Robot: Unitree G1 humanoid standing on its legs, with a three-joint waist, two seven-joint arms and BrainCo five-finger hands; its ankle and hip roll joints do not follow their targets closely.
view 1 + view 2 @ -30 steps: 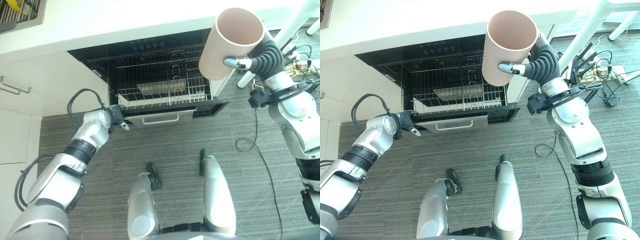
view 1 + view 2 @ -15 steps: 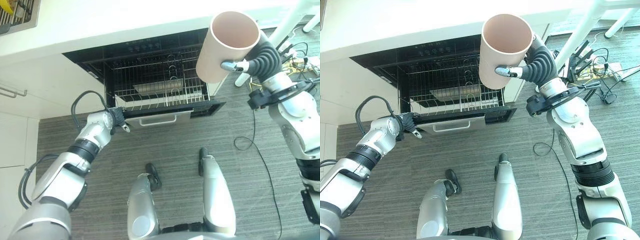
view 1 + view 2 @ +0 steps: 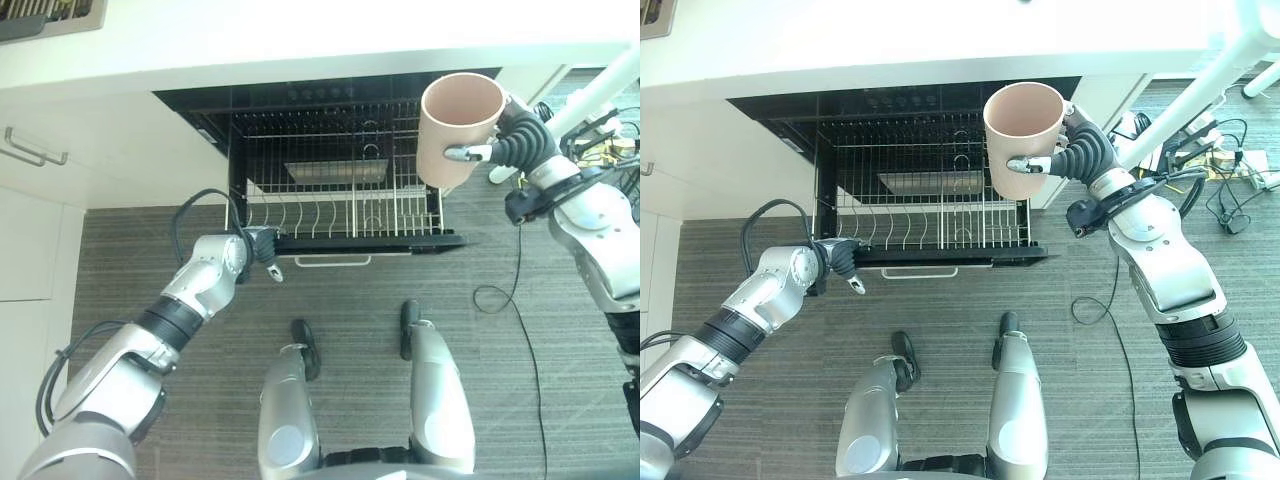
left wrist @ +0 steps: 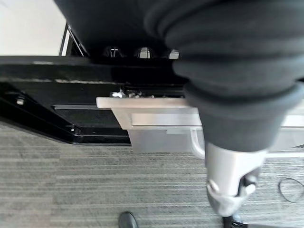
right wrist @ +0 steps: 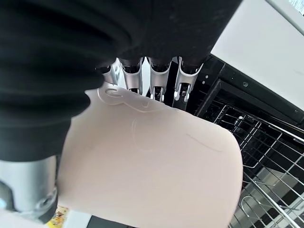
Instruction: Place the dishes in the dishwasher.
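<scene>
Your right robot hand (image 3: 1065, 160) grips the pale pink plastic cup (image 3: 1023, 135) by its wall; it is probably light and slick.

One pink cup (image 3: 1022, 135), one dishwasher (image 3: 790, 125), one wire rack (image 3: 930, 225).

Cup (image 3: 1023, 135): pale pink, with a raised line design. Dishwasher (image 3: 300, 100) interior: black; rack (image 3: 340, 205): silver wire grid; handle (image 3: 332, 261): silver. Worktop (image 3: 300, 35) and cabinet fronts (image 3: 40, 250): white. Floor (image 3: 350, 300): grey with fine darker streaks.
</scene>
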